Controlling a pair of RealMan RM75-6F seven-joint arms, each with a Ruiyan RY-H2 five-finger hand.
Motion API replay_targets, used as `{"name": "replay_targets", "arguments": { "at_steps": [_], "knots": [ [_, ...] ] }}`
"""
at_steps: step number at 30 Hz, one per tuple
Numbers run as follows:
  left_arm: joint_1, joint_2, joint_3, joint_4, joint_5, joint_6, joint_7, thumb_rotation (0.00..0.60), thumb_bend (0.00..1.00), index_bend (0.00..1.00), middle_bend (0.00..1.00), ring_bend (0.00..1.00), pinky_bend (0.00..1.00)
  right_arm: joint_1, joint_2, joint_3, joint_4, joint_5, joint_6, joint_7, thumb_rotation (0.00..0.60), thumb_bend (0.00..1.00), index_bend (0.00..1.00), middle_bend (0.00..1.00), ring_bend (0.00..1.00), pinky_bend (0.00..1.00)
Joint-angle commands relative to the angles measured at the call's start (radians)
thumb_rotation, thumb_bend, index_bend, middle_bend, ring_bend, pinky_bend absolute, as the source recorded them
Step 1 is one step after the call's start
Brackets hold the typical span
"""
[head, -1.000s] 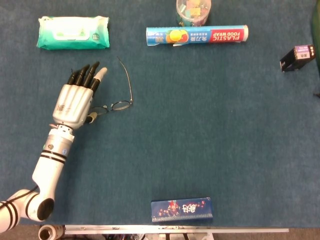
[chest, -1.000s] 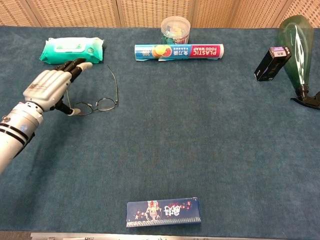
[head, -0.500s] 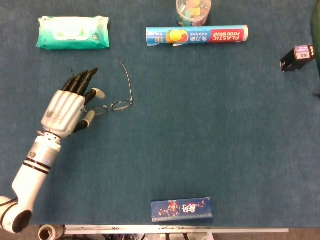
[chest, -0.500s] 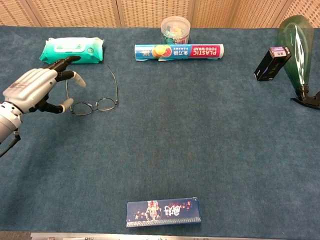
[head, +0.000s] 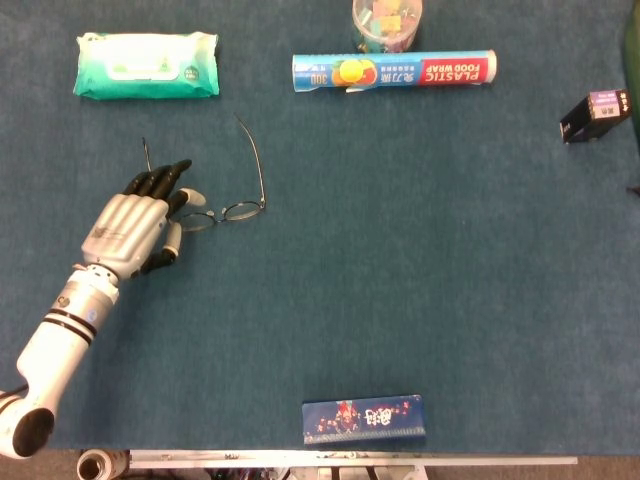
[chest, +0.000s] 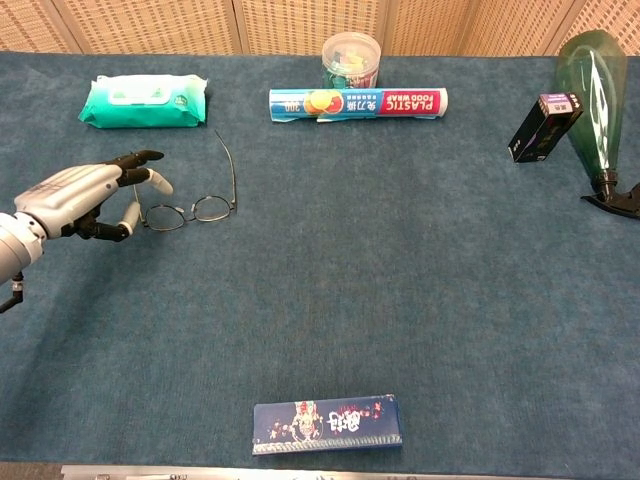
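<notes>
The left hand (head: 135, 225), silver-backed with dark fingers, lies low over the blue-green felt table (head: 400, 250) at the left side, its forearm slanting down toward the near left corner. Its fingers are loosely curled and apart, holding nothing, the fingertips just beside the left lens of the thin black wire-rimmed spectacles (head: 228, 205); in the chest view the left hand (chest: 85, 195) appears to stop just short of the frame, though contact cannot be told for sure. The spectacles lie open on the felt, temples pointing away from the robot. The right hand shows in neither view. At the far edge, the clear plastic tub of coloured clips (head: 386, 22) is cut off in the head view, as is the green plastic spray bottle (chest: 592, 90) at the right.
</notes>
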Motion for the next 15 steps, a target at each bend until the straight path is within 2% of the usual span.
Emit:
{"name": "replay_targets", "arguments": {
  "at_steps": [1,15],
  "knots": [
    [-0.01,0.01,-0.008,-0.017,-0.03,-0.023,0.011,0.49,0.72,0.22,0.0,0.0,0.07,0.002,0.004,0.002,-0.002,-0.002,0.0,0.001,0.6,0.04,0.15,0.19,0.21,0.45],
    [-0.013,0.031,-0.001,-0.058,-0.106,-0.051,0.058,0.491,0.74,0.23,0.0,0.0,0.07,0.018,0.016,0.01,-0.007,-0.009,-0.01,0.009,0.6,0.04,0.15,0.2,0.21,0.45]
  ]
}}
